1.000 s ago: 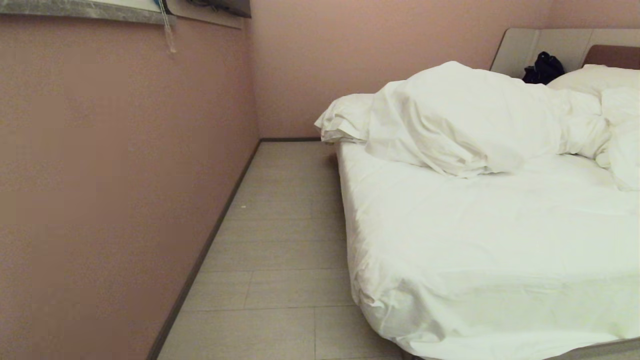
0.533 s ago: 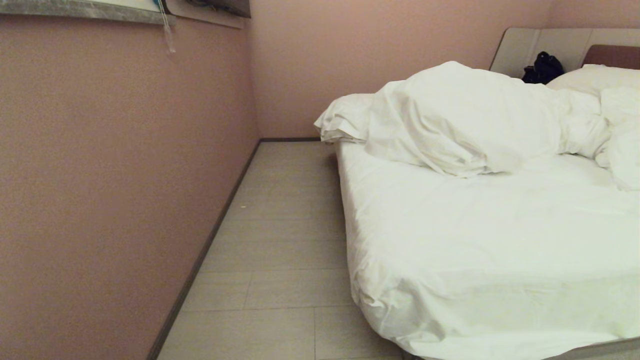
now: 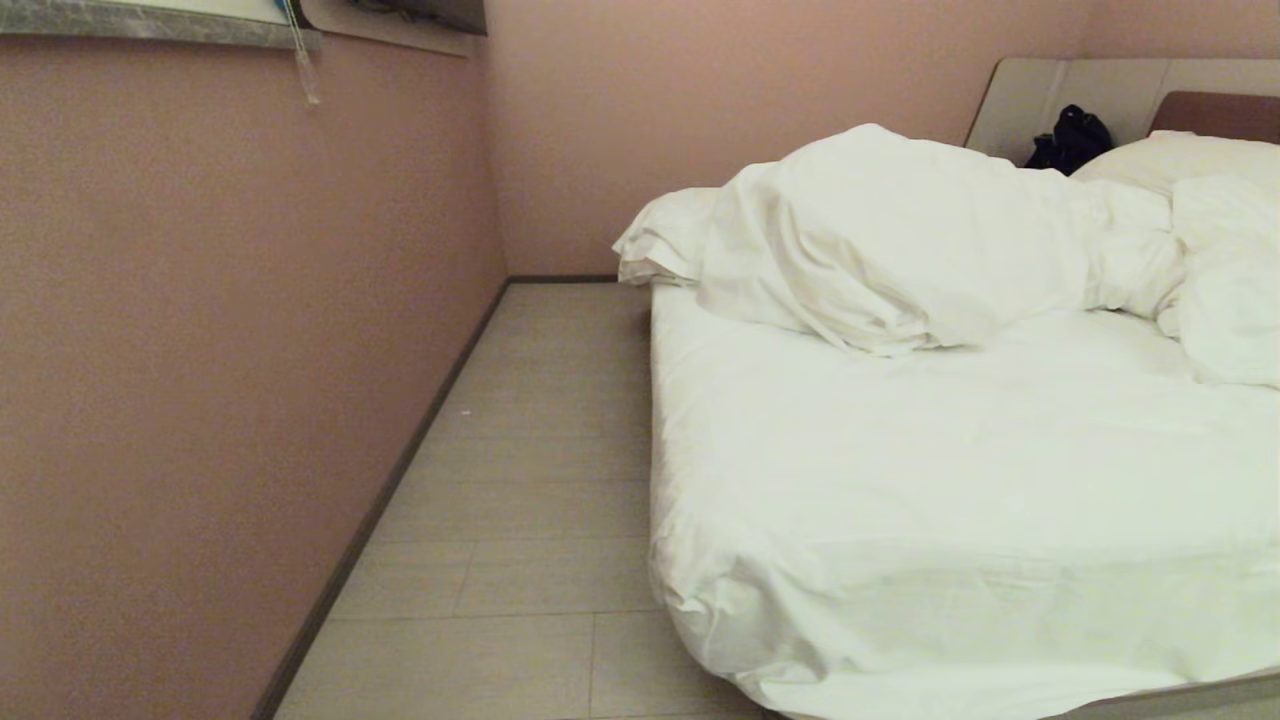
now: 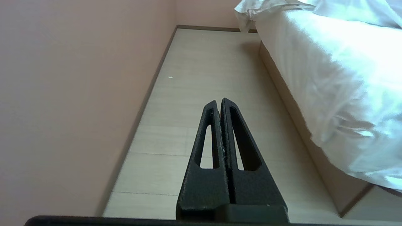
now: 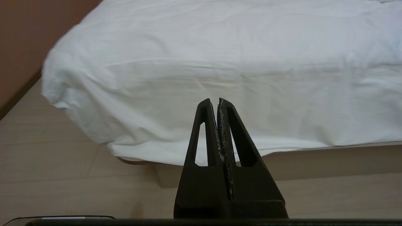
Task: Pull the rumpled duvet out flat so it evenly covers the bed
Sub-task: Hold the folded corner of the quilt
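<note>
The approach step is in hand. The duvet (image 3: 900, 240) lies bunched at one o'clock on the bed (image 3: 950, 480), near the headboard. The left hand (image 4: 220, 103) and right hand (image 5: 214, 102) are fully closed and empty. Next, I judge, a hand must reach a duvet edge.

You're looking at soft, creased white cloth on the duvet (image 3: 900, 240), smooth taut cloth over the bed (image 3: 950, 480), matt pale wood-look floor (image 3: 520, 500), matt pink wall (image 3: 200, 350).

bed (image 3: 900, 520) — rumpled duvet (image 3: 900, 240) heaped atop
</note>
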Motion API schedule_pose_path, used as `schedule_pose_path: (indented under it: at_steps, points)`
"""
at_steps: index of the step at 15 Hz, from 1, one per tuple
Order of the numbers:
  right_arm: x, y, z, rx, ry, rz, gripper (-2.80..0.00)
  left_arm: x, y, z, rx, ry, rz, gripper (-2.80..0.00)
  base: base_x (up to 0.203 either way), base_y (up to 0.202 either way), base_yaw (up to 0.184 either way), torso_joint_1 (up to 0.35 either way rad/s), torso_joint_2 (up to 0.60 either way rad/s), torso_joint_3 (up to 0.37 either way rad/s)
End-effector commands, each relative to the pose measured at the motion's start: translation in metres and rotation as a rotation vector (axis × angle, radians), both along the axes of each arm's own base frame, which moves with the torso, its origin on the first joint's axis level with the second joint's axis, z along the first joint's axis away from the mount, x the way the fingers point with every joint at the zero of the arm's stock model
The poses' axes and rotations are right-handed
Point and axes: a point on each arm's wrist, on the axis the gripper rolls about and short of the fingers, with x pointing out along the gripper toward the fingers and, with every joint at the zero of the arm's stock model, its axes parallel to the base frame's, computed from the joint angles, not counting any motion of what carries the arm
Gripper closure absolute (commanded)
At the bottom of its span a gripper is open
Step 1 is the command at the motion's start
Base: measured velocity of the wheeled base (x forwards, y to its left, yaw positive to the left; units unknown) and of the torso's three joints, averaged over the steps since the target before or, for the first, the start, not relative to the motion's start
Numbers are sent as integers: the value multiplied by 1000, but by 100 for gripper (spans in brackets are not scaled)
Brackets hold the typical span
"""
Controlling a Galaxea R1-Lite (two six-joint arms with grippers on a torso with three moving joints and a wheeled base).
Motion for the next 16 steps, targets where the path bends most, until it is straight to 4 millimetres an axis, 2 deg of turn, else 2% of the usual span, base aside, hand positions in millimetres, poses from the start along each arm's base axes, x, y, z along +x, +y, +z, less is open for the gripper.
schedule_pose_path:
  at_steps: [1, 16]
  points:
    - [0, 0, 0, 0, 0, 0, 0, 0, 0, 0, -1, 0, 1, 0, 0, -192, -1, 0, 2, -1]
    - [0, 0, 0, 0, 0, 0, 0, 0, 0, 0, 7, -1, 1, 0, 0, -192, 0, 2, 2, 2]
